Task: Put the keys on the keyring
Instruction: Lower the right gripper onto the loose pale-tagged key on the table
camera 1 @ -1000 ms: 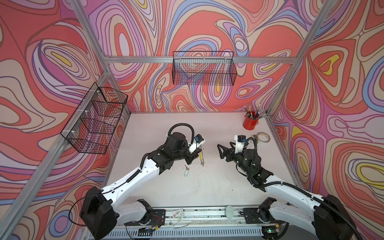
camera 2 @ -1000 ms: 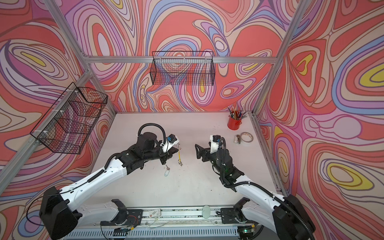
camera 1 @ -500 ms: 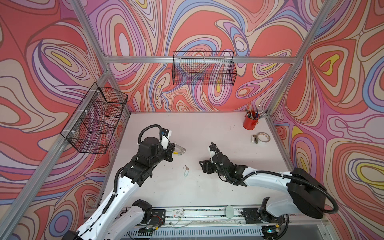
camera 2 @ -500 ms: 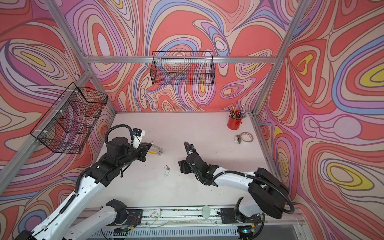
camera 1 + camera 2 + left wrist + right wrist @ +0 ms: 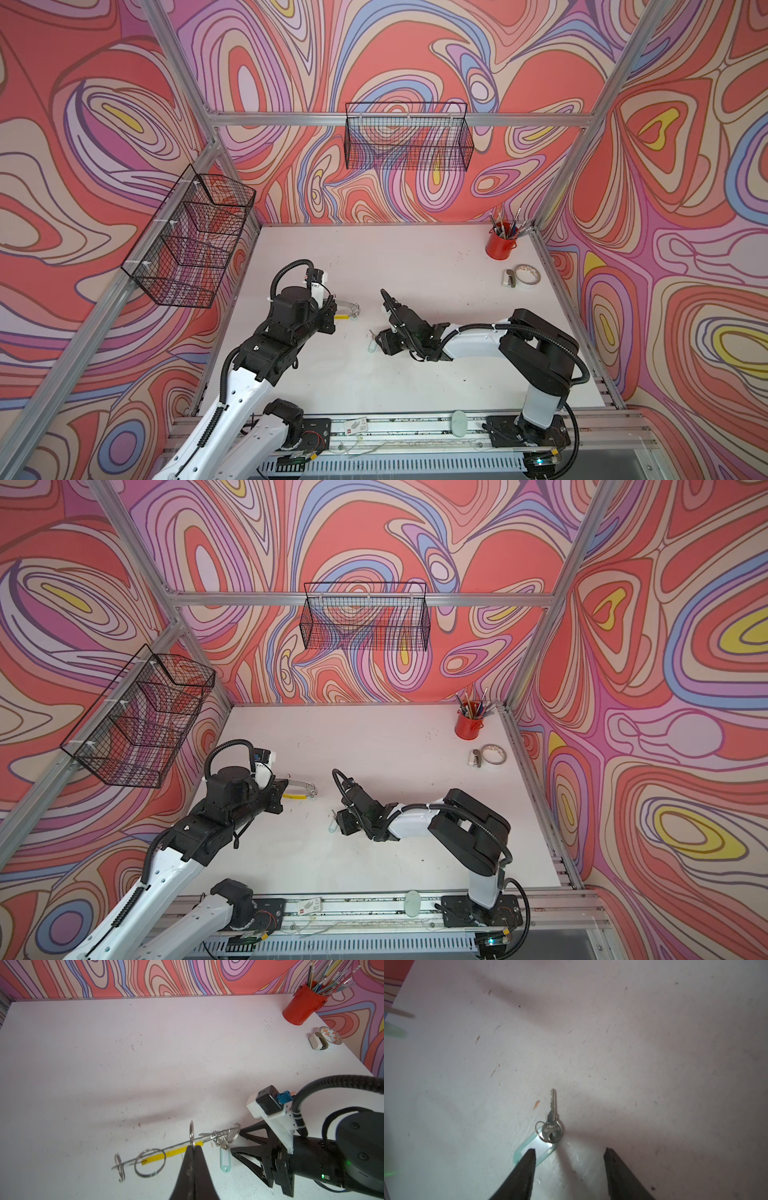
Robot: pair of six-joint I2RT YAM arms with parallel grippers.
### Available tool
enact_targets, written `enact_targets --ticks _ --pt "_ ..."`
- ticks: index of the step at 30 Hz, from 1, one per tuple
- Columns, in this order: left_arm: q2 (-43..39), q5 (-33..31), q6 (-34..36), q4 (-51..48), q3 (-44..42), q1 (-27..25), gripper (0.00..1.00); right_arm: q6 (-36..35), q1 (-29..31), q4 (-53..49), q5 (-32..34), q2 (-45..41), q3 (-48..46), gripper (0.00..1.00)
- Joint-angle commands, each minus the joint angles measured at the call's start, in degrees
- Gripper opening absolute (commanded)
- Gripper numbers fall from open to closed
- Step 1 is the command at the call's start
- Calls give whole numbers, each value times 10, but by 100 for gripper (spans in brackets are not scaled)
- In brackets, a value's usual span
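Keyring [image 5: 172, 1152] goes left! A second ago the two arms were nose to nose at mid-table. Now the left gripper [image 5: 193, 1148] has carried the hoop back towards its own side, where it hangs clear of the table [image 5: 654, 1043]. Its fingers [image 5: 187, 1167] are pressed together on the thin metal rim, so the hoop is firmly held and we see it edge-on from the wrist.

And the right arm has dropped! It has swung down low and reached across, and in a top view the right gripper [image 5: 377, 338] sits right over the loose key [image 5: 371, 345] lying flat on the table. That reads as a pickup in progress: ring parked and ready, key next.

From the right wrist, the fingers [image 5: 525, 1174] have narrowed from their wide spread but still stand clearly apart, gripping nothing. The key [image 5: 552, 1126] lies just ahead of the tips with its blade pointing away. One tip overlaps the corner of the pale tag [image 5: 542, 1148], though I cannot tell if it is touching. The other tip is on bare table, well off to the side.

So the key is not yet held. My call is that the gripper needs to centre on the tag before it closes. Small bits cluster at the hoop's far end, and I cannot tell whether a key is among them.
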Motion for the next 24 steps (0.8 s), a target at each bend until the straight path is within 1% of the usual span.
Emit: enact_targets --ticks 1,10,14,24 --pt "1 5 -18 1 -3 6 0 3 6 -3 -5 16 15 52" --pt "-2 10 -23 2 -6 8 0 -15 11 -35 6 28 44 43" --pt "1 14 -23 2 -5 8 0 -22 11 -43 9 36 57 35" --pt "1 21 -24 1 -5 8 0 -27 11 -48 9 42 65 29"
